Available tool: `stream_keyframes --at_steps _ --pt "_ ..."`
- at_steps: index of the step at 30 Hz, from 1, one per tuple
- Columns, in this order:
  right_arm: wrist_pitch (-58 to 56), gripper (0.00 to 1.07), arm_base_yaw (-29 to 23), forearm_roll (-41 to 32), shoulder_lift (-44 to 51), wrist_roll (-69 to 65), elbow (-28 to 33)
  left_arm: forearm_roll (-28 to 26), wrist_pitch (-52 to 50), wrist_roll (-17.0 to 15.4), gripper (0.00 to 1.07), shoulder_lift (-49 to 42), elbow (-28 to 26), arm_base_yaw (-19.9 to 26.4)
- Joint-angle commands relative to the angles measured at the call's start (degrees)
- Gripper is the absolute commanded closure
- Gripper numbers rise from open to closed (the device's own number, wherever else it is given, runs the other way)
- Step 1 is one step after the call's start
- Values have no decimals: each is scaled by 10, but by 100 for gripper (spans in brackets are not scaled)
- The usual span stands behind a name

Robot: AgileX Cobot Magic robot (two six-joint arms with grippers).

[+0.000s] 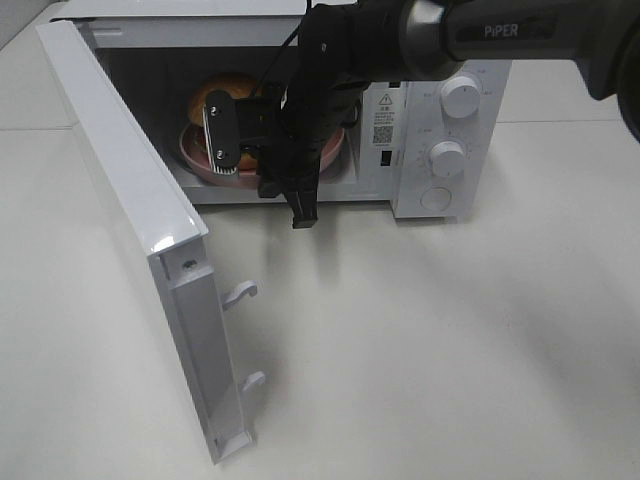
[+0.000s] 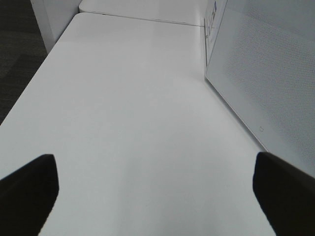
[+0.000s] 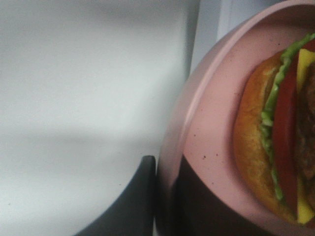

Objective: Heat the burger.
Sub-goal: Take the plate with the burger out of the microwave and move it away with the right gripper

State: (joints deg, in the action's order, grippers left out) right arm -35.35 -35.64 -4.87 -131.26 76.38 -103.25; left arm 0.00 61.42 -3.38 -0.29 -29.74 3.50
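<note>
White microwave (image 1: pixel 440 130) at the back of a pale table (image 1: pixel 450 350), door (image 1: pixel 130 210) swung wide open toward the left side of the overhead view, two hook latches sticking out from the door's free edge. Two round knobs and a button on the control panel at the right of the oven. Inside the dark cavity, burger (image 1: pixel 225 90) sitting on a pink plate (image 1: pixel 195 155), golden bun top just visible behind the arm. Right arm reaching in from the upper right, black, marked PIPER, wrist bent down into the oven mouth. Right gripper (image 3: pixel 165 196) pinched onto the near rim of the plate, one dark finger (image 3: pixel 138 201) outside the rim and the other over the inner face, jaws narrow with only the thin plate edge between them. From the right wrist camera, burger (image 3: pixel 280 132) close up, lying on the plate (image 3: pixel 211 123): brown bun, green lettuce, a red layer, yellow cheese and dark patty, not touched by the fingers. Left gripper (image 2: pixel 157 191) out of the overhead view, hanging over bare table beside the microwave's perforated side wall (image 2: pixel 270 78), jaws spread wide, dark fingertips (image 2: pixel 29 182) at both lower corners, nothing between them.
</note>
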Motion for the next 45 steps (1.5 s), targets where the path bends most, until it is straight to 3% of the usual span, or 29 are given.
stream_keyframes --at_steps 1,12,26,45 --pt "-38 107 -6 -3 14 46 31 0 -1 1 7 -5 1 1" --pt "18 107 -6 -11 91 154 136 0 -1 1 7 -5 1 1" --pt "105 107 -6 -35 189 179 240 0 -1 1 7 -5 1 1" --pt "172 107 -6 -40 345 174 442 0 -1 1 7 -5 1 1"
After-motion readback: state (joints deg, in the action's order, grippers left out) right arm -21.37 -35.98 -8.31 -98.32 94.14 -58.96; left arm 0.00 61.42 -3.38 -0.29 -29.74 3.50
